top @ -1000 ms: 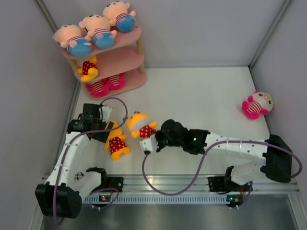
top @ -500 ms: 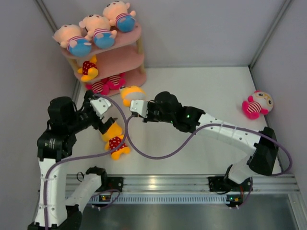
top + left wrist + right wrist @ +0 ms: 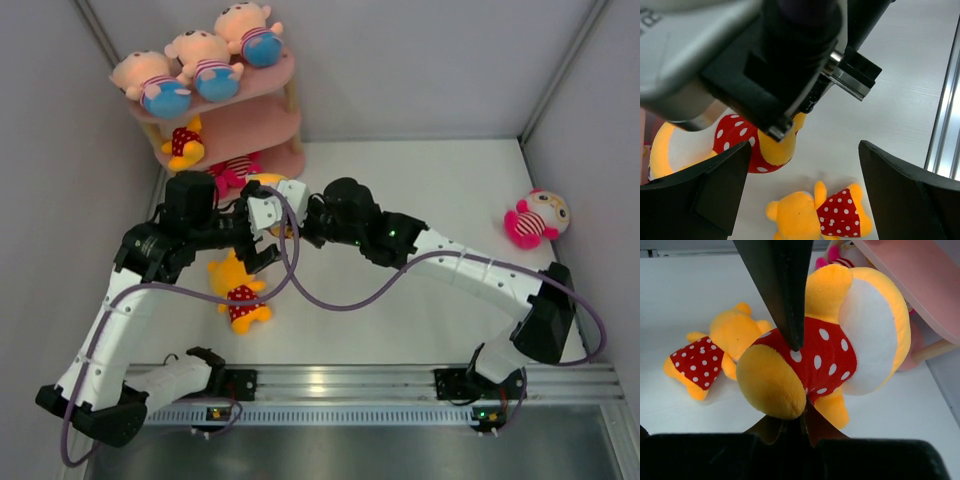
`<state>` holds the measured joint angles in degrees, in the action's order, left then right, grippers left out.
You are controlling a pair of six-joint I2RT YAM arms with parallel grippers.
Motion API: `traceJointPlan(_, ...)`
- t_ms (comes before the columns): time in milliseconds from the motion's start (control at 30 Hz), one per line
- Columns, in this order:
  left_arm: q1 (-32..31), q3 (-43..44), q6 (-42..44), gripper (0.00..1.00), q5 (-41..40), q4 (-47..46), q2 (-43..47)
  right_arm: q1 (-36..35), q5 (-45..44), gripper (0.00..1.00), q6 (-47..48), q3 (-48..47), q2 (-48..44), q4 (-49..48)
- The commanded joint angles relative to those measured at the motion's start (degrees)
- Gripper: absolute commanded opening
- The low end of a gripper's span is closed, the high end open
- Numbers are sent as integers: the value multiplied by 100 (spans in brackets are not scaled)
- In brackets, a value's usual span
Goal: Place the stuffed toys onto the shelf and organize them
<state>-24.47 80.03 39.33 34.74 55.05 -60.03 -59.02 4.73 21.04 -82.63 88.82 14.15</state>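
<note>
Gripping a yellow bear (image 3: pixel 840 355) beside the shelf (image 3: pixel 910 280) with my right end effector (image 3: pixel 800 382); left end effector (image 3: pixel 805 175) wide, near another bear (image 3: pixel 820 217).

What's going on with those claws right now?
Right claw shut on yellow bear, beside shelf. Left claw open, empty, above second bear on table. Left arm crowds the right claw.

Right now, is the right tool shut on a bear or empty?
Shut: the right tool grips the bear; its fingers pinch the bear's lower end, by a yellow foot.
</note>
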Motion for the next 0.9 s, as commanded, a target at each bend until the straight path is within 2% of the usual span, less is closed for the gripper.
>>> traceJointPlan(0, -357, 285, 83, 92, -564, -38, -298, -136, 72, 0, -30, -122, -109, -422)
traceJointPlan(100, -357, 233, 259, 78, -671, -99, -299, -136, 177, 0, -12, 132, -259, -624)
traceJointPlan(133, -348, 224, 277, 70, -610, -169, -281, -136, 221, 0, -3, 203, -355, -676)
traceJointPlan(233, -348, 250, 233, 64, -451, -283, -307, -136, 370, 0, 23, 309, -426, -747)
traceJointPlan(267, -348, 250, 137, 54, -477, -310, -351, -136, 405, 0, 23, 335, -444, -799)
traceJointPlan(300, -357, 250, 93, 50, -564, -354, -378, -136, 475, 0, 23, 370, -470, -835)
traceJointPlan(467, -357, 154, -39, 51, -547, -538, -395, -136, 686, 0, -29, 511, -637, -1055)
traceJointPlan(500, -357, 136, -74, 60, -547, -539, -413, -136, 791, 0, -47, 520, -664, -1090)
traceJointPlan(533, -366, 136, -92, 64, -547, -556, -422, -136, 845, 0, -56, 537, -690, -1168)
traceJointPlan(600, -366, 136, -127, 63, -539, -565, -439, -136, 950, 1, -100, 616, -742, -1292)
traceJointPlan(667, -366, 118, -101, 52, -565, -565, -448, -136, 960, 1, -109, 660, -769, -1362)
traceJointPlan(733, -366, 101, -40, 21, -626, -565, -431, -144, 863, 1, -100, 687, -822, -1363)
traceJointPlan(800, -366, 92, 83, 0, -740, -557, -413, -136, 775, 7, -65, 731, -900, -1363)
traceJointPlan(867, -366, 83, 205, 0, -793, -565, -378, -136, 687, 13, -47, 880, -989, -1363)
